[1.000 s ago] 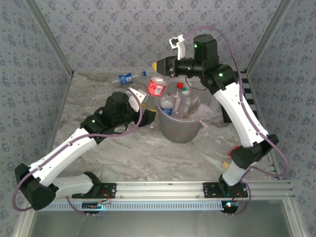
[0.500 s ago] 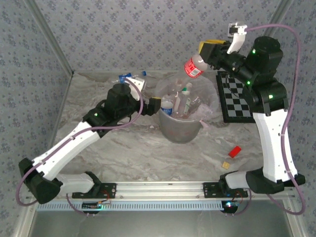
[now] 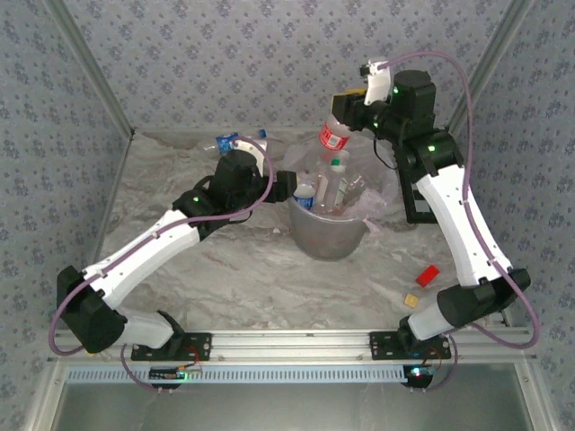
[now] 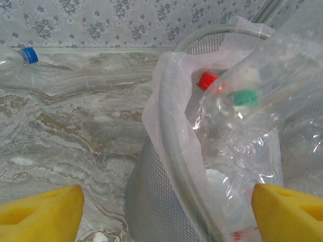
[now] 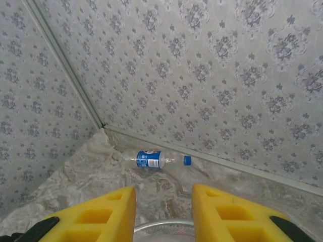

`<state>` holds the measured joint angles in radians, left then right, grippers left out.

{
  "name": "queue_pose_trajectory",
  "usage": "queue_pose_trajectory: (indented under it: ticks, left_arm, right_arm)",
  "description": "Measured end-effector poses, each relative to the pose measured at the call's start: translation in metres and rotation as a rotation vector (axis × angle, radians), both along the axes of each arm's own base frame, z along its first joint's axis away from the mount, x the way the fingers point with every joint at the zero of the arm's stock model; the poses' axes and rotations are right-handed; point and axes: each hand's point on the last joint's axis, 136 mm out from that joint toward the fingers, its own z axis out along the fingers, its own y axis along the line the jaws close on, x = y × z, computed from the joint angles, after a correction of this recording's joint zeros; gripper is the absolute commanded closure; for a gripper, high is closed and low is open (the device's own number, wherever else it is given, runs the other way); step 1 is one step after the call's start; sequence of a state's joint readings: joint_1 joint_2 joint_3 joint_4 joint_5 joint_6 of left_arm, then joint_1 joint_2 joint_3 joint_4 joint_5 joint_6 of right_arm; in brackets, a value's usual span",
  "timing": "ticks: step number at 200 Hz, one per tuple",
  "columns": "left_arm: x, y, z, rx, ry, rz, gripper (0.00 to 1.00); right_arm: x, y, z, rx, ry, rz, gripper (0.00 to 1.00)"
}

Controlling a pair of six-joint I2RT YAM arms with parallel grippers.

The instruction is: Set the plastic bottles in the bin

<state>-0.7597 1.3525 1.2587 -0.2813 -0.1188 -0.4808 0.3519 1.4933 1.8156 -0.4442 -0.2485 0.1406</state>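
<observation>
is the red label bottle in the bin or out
Out: the red-label bottle hangs from the right gripper, raised over the bin, not inside it.

Left hand [image 4: 166, 206] spread wide, arm low and outstretched; right hand [image 5: 164, 214] clamped, arm raised.

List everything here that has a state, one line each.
translucent grey-white round bin, upright, bottles inside.
clear plastic bottle with red label, held above the bin.
clear plastic bottle with blue label, lying on its side outside the bin.
left gripper, open, facing the bin.
right gripper, shut on the red-label bottle.
</observation>
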Motion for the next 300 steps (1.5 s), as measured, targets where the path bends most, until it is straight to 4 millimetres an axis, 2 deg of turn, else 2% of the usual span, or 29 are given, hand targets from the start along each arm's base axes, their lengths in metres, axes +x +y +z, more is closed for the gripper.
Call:
queue_pose_trajectory:
  ticks: [39,81,95,153,186,204,250,273,300]
  left_arm:
    - [0.005,-0.004,-0.012,0.003,0.028,0.01,0.27]
    - [0.008,-0.013,-0.011,-0.038,0.031,0.003,0.38]
    - [0.009,-0.015,-0.011,-0.046,0.033,0.002,0.42]
    - [0.013,-0.02,-0.01,-0.064,0.024,-0.003,0.47]
    - [0.013,-0.02,-0.01,-0.064,0.023,-0.003,0.49]
    - [0.013,-0.02,-0.01,-0.064,0.024,-0.003,0.49]
    - [0.013,-0.02,-0.01,-0.064,0.027,-0.001,0.5]
    - [0.013,-0.019,-0.01,-0.066,0.03,0.001,0.51]
    - [0.012,-0.019,-0.011,-0.065,0.031,0.001,0.51]
  right_arm:
    - [0.003,0.008,-0.015,-0.026,0.018,0.019,1.0]
    - [0.01,0.02,-0.036,-0.043,0.046,0.039,1.0]
    - [0.012,0.021,-0.038,-0.041,0.038,0.041,1.0]
    - [0.017,0.026,-0.042,-0.032,0.016,0.042,1.0]
    - [0.027,0.028,-0.062,-0.058,0.037,0.011,1.0]
    - [0.031,0.034,-0.065,-0.061,0.036,0.01,1.0]
    - [0.026,0.037,-0.073,-0.077,0.033,-0.003,1.0]
    - [0.021,0.046,-0.075,-0.118,0.016,-0.008,1.0]
    - [0.012,0.046,-0.065,-0.151,0.012,-0.009,1.0]
